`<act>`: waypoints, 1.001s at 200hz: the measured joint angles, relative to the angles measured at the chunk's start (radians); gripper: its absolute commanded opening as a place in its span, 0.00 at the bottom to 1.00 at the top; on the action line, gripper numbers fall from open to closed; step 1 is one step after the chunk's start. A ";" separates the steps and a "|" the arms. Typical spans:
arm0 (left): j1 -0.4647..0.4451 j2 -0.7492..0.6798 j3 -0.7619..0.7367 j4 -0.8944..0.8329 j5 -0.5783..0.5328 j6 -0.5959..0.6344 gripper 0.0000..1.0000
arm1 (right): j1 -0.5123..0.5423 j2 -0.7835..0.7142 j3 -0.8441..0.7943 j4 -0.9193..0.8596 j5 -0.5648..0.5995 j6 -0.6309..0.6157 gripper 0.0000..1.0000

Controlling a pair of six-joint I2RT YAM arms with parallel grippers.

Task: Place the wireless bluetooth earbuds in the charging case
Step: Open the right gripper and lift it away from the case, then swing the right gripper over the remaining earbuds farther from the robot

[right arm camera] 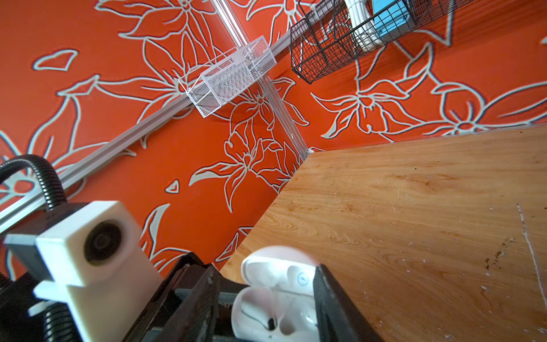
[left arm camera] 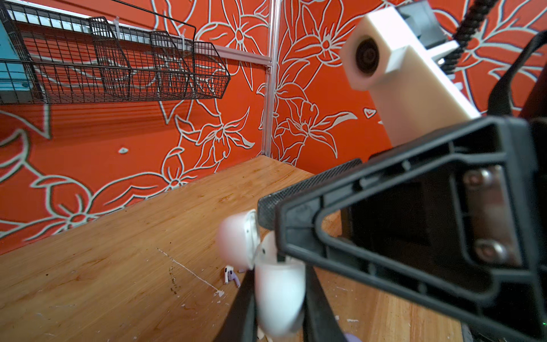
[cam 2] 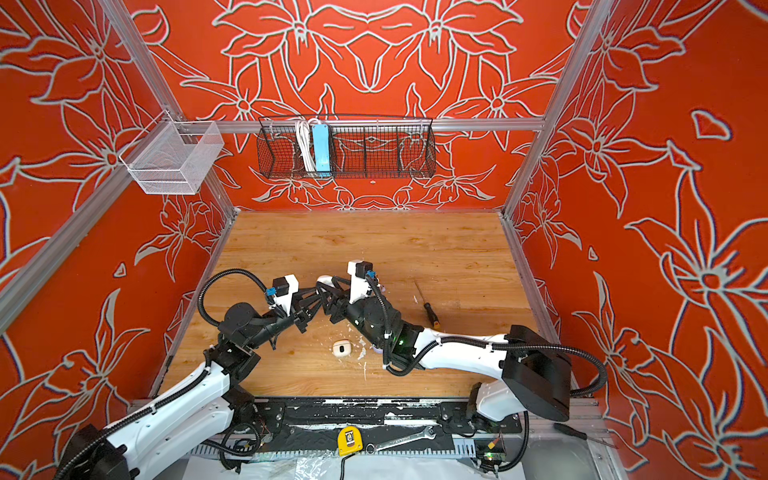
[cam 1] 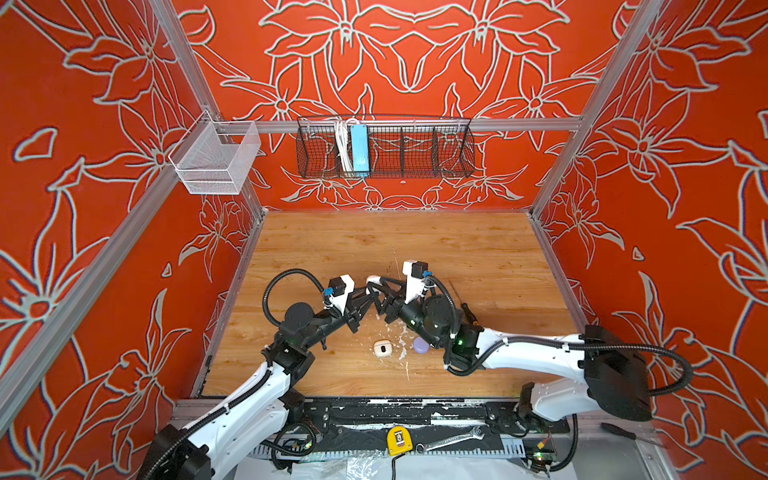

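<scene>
A white case point(right arm camera: 260, 314) is clamped upright in the left gripper point(left arm camera: 279, 284), with its lid point(left arm camera: 236, 239) hinged open. The right gripper point(cam 1: 378, 291) is parted over the case mouth and nothing is held in it. One finger point(right arm camera: 328, 296) is seen just beside the case. A white earbud point(left arm camera: 267, 247) is seated in the mouth. Beyond the case, a second white earbud point(left arm camera: 227, 272) and a lavender earbud point(left arm camera: 236, 279) are seen lying side by side on the table point(cam 1: 374, 241). Behind both grippers, toward the arm bases, another white case point(cam 1: 382, 348) and a lavender case point(cam 1: 421, 345) are seen.
</scene>
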 measured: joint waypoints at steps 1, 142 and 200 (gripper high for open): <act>0.000 0.000 0.000 0.000 0.000 0.000 0.00 | 0.000 0.000 0.000 0.000 0.000 -0.001 0.54; 0.000 -0.036 -0.011 -0.023 0.125 0.041 0.00 | -0.048 -0.225 -0.077 -0.088 0.267 -0.101 0.58; 0.000 -0.050 -0.012 -0.072 0.161 0.086 0.00 | -0.158 -0.143 -0.069 -0.197 0.294 0.008 0.58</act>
